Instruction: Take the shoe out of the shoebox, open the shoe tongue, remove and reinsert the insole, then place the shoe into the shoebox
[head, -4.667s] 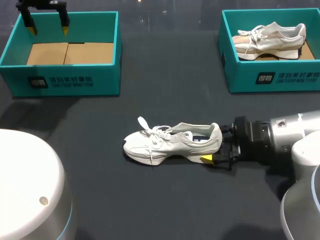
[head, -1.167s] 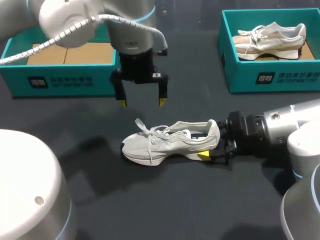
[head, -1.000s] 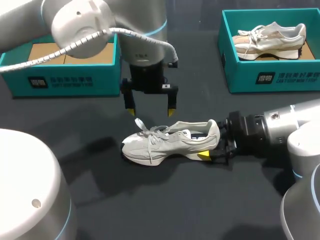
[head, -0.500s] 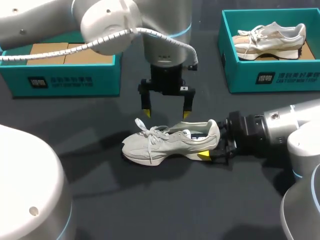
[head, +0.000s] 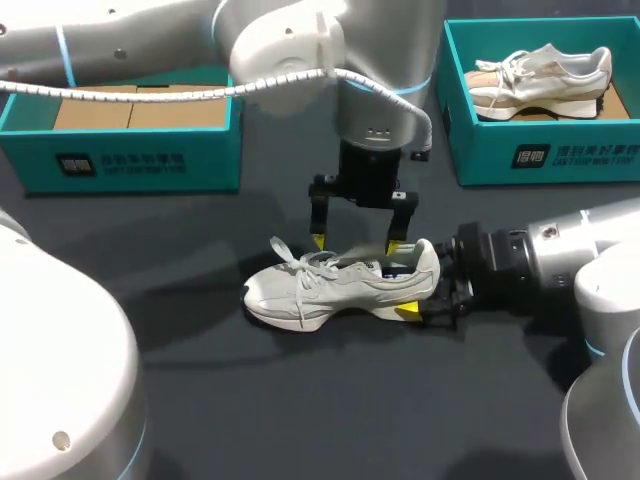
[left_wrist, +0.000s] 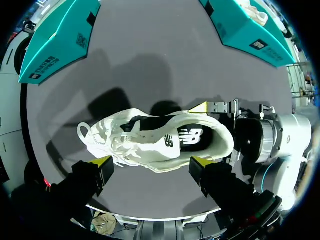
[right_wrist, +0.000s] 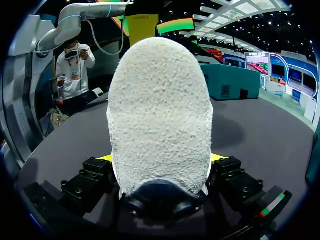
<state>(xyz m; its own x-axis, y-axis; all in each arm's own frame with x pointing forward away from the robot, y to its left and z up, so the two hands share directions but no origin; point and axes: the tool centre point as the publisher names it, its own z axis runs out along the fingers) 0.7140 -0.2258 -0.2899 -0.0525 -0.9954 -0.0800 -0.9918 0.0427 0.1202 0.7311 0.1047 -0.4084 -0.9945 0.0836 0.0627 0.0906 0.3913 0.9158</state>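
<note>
Print in black marks the fronts of the left shoebox and the right shoebox, and a logo shows inside the shoe. The shoe lies in the middle of the table, well apart from both boxes, with bare surface all round. The right claw is clenched on its heel. The left claw, fingers spread, has come down to just over the collar.

Shoe mid-table, right fingers at its heel, left fingers above it, left shoebox and right shoebox behind.
</note>
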